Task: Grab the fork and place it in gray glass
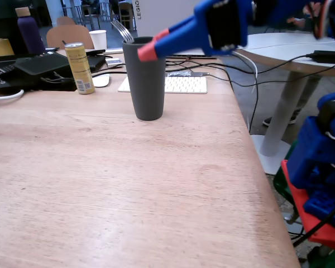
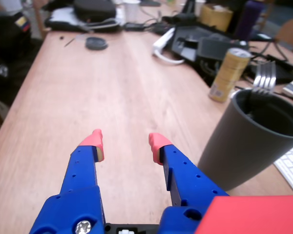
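In the wrist view, your blue gripper (image 2: 125,142) has its red-tipped fingers (image 2: 94,139) spread wide over the pale wooden surface (image 2: 88,92), holding nothing. Just to their right stands the tall matte dark gray glass (image 2: 244,151), and the silver metal fork (image 2: 263,80) already sits inside it, tines up against the far rim. The drop looks done, so lift straight away without brushing the rim. Both views show the fingers; the fixed view shows the yellow drink can (image 1: 80,68) well left of the glass.
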Tool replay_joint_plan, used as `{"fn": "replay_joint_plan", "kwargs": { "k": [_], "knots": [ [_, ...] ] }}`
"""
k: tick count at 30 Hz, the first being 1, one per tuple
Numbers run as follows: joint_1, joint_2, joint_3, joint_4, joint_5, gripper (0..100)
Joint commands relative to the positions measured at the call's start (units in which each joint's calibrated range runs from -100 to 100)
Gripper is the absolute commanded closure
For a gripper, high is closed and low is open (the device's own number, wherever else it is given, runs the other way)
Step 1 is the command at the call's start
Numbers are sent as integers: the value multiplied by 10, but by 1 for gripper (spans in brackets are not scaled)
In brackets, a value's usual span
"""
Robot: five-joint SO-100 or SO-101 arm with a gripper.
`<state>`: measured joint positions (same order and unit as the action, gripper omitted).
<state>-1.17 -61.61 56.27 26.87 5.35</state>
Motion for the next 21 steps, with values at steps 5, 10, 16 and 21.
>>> {"fn": "replay_joint_plan", "kwargs": {
  "k": [5,10,16,21],
  "knots": [
    [-25,-223,248,1,-37,80],
    [-47,-317,374,1,-37,80],
    [-56,-354,433,58,-38,80],
    [-80,-355,434,83,-88,81]
  ]
}}
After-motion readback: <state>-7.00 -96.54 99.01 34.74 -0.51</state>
